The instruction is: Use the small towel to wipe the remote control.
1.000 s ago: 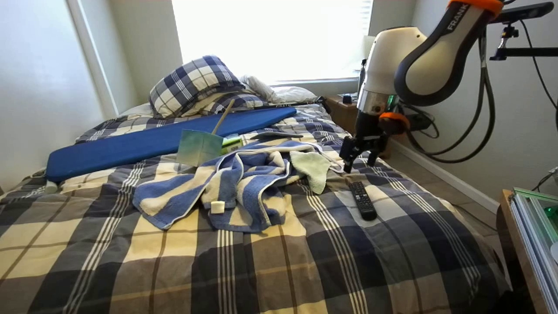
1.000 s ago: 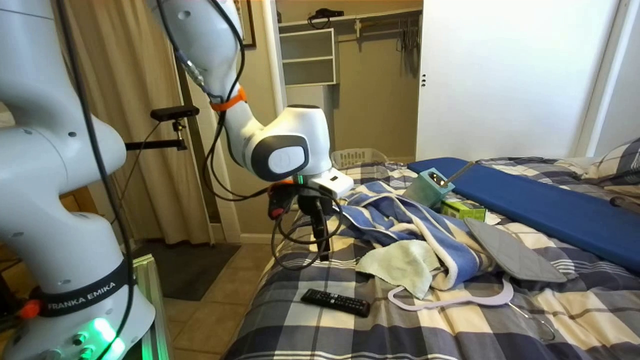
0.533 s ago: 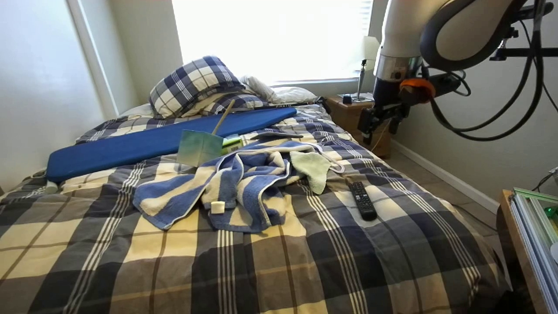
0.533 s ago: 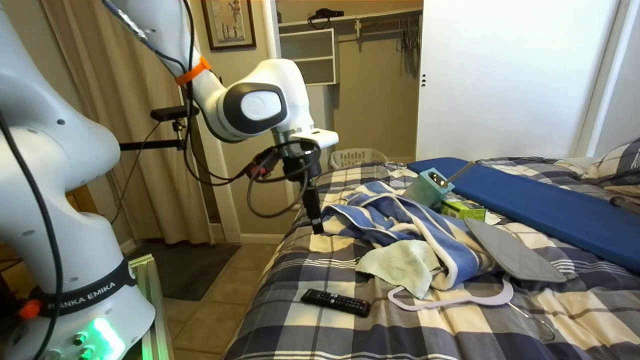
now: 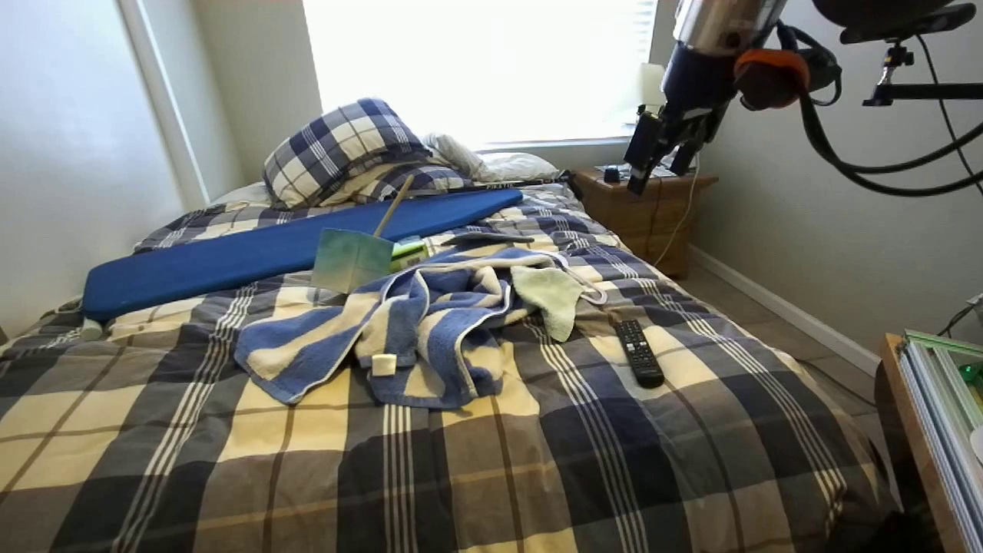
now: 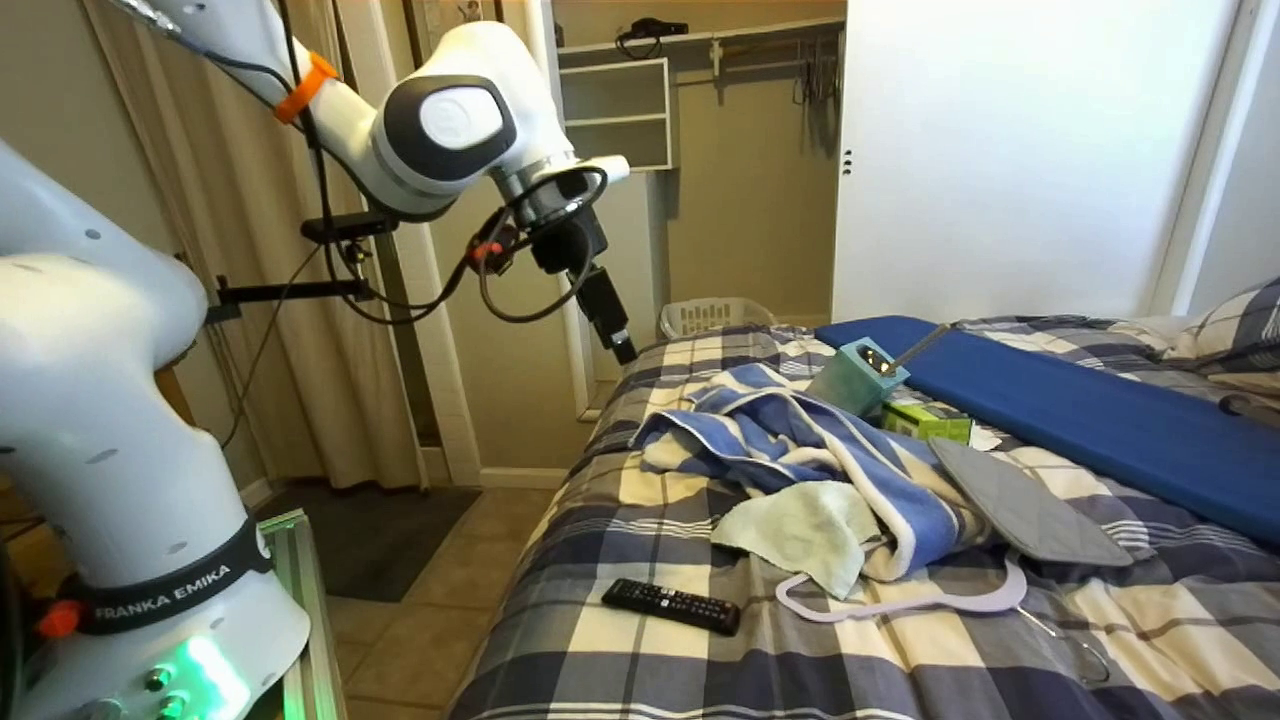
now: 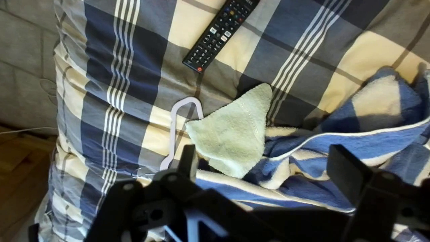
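Over there, higher than the bed (image 5: 461,484), the gripper (image 7: 266,162) hangs with its fingers wide apart, holding nothing. The small green towel (image 6: 795,525) lies partly on the big striped towel (image 6: 810,435), an edge over the hanger (image 7: 173,134). Near it, the remote (image 6: 670,605) rests buttons up.

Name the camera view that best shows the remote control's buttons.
The wrist view: the remote control appears largest there, with many button markings legible, though the picture's top edge cuts off one end. Both exterior views show it whole, but smaller, its markings unreadable.
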You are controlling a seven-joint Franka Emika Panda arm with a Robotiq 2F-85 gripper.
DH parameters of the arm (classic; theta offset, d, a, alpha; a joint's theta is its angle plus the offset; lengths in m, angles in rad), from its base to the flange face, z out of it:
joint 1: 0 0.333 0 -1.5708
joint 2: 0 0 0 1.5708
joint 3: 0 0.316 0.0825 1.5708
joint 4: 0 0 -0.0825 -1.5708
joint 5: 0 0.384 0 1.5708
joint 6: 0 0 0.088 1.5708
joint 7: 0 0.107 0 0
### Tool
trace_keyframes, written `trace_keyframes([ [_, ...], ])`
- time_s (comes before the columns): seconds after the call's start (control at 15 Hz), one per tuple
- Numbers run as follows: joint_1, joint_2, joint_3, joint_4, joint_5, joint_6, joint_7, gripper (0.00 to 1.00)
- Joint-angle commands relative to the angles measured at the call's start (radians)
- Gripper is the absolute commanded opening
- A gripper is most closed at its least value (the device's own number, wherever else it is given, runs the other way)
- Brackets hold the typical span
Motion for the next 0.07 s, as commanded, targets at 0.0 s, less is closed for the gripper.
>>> trace_keyframes([
  [0.0,0.019,0.001,-0.023,0.002,-0.014,-0.005,0.006,1.0],
])
